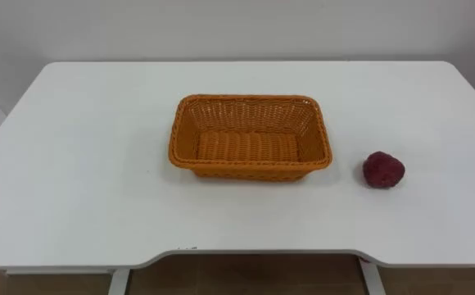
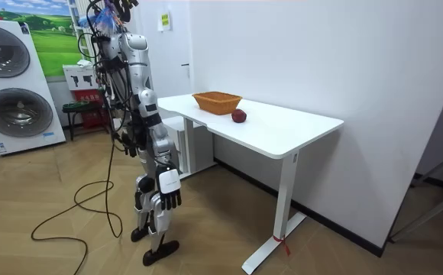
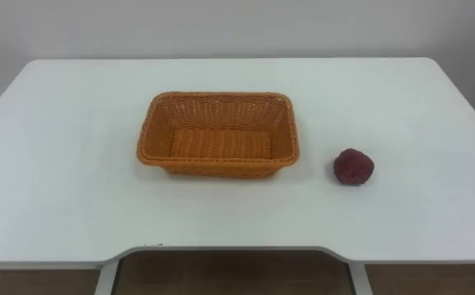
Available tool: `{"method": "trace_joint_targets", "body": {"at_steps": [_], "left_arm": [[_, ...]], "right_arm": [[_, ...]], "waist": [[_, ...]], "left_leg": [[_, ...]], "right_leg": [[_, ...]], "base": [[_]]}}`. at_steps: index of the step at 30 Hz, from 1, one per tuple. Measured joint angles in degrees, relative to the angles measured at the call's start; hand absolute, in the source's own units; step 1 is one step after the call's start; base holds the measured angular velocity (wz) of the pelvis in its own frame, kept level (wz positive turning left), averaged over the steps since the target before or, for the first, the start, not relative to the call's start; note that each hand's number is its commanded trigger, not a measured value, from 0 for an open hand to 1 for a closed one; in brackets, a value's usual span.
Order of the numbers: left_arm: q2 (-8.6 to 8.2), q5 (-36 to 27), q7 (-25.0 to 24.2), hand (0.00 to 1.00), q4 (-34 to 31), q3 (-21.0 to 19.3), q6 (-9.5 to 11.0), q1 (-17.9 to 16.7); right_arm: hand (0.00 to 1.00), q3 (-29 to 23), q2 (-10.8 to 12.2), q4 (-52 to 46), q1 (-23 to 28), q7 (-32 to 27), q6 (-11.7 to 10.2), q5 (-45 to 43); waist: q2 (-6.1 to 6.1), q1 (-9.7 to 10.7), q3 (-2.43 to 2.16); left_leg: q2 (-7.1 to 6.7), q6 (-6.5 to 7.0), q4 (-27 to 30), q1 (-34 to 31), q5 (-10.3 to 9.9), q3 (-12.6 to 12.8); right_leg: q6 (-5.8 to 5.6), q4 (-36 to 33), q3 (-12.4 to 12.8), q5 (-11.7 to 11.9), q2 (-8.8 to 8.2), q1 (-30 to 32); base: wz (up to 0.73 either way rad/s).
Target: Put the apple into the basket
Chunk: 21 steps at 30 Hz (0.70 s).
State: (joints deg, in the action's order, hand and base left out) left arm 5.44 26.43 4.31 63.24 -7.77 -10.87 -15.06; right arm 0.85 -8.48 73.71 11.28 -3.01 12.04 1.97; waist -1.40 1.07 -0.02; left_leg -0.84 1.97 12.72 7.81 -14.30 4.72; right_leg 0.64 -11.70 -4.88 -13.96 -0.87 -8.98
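Note:
A dark red apple (image 1: 383,170) lies on the white table (image 1: 74,164), to the right of an orange woven basket (image 1: 251,136) that stands empty near the table's middle. In the room view the apple (image 2: 239,116) and the basket (image 2: 217,101) sit on the table in front of the robot, which stands upright on the floor by the table's long edge. My right hand (image 2: 169,198) hangs low beside the leg with its fingers straight and holds nothing. At hip height, my left hand (image 2: 132,143) is a dark shape partly behind the body.
The table (image 2: 298,130) stands against a white wall. The table's front edge has a shallow cut-out (image 1: 254,256). Washing machines (image 2: 11,88) and a small stand (image 2: 84,107) stand behind the robot at the room view's left.

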Motion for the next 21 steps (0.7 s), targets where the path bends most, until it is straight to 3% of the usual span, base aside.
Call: {"method": "trace_joint_targets", "body": {"at_steps": [8,11,13,15,19,21], "left_arm": [[0.0,-1.27,0.18,0.0,0.03,0.04,0.02,0.04],[-0.04,-1.17,0.18,0.0,-0.02,-0.1,0.07,0.06],[-0.07,-1.1,0.18,0.0,-0.02,-0.57,0.09,0.05],[-0.11,-1.74,0.22,0.0,-0.07,-1.03,0.12,0.13],[-0.12,-2.15,1.25,0.0,-0.08,-4.23,1.83,-0.67],[-0.01,-2.17,2.05,0.0,-0.08,-5.23,2.42,-0.87]], "right_arm": [[0.0,0.1,0.0,0.01,-0.01,-0.56,-0.04,2.64],[0.0,-1.94,0.01,0.06,-0.53,-1.85,-0.15,10.08],[0.0,-4.31,0.04,-0.1,-0.3,-2.72,-0.55,17.77],[0.0,-8.69,0.64,-0.32,-0.12,-4.63,-1.83,32.18],[0.0,-18.59,1.4,-2.62,-0.01,-7.95,-2.85,58.02],[0.0,-22.03,1.39,-2.71,-0.75,-9.53,-4.52,65.6]], "waist": [[-0.05,-0.01,0.02],[-0.06,-0.05,0.04],[-0.03,-0.03,0.07],[0.0,0.44,0.11],[0.01,1.68,0.11],[0.03,2.27,0.11]], "left_leg": [[0.09,0.0,-0.08,-0.12,0.0,0.07],[0.08,0.0,-0.06,-0.09,0.0,0.45],[0.14,0.0,-0.05,-0.01,-0.01,0.75],[0.17,-0.03,-0.06,-0.13,-0.1,0.78],[-0.02,0.02,0.19,-0.32,-0.14,0.82],[0.01,0.0,0.28,-0.35,-0.23,0.96]], "right_leg": [[0.0,-0.04,0.15,0.0,-0.01,-0.1],[0.0,0.05,0.16,0.0,-0.01,-0.11],[0.0,0.14,0.63,0.0,0.09,-0.02],[0.0,0.14,0.86,0.0,0.17,-0.01],[0.0,-0.16,0.29,0.01,0.09,-0.05],[0.0,-0.1,0.32,0.01,0.12,0.01]], "base": [[0.0],[-0.02],[-0.06],[0.0],[0.0],[0.0]]}}
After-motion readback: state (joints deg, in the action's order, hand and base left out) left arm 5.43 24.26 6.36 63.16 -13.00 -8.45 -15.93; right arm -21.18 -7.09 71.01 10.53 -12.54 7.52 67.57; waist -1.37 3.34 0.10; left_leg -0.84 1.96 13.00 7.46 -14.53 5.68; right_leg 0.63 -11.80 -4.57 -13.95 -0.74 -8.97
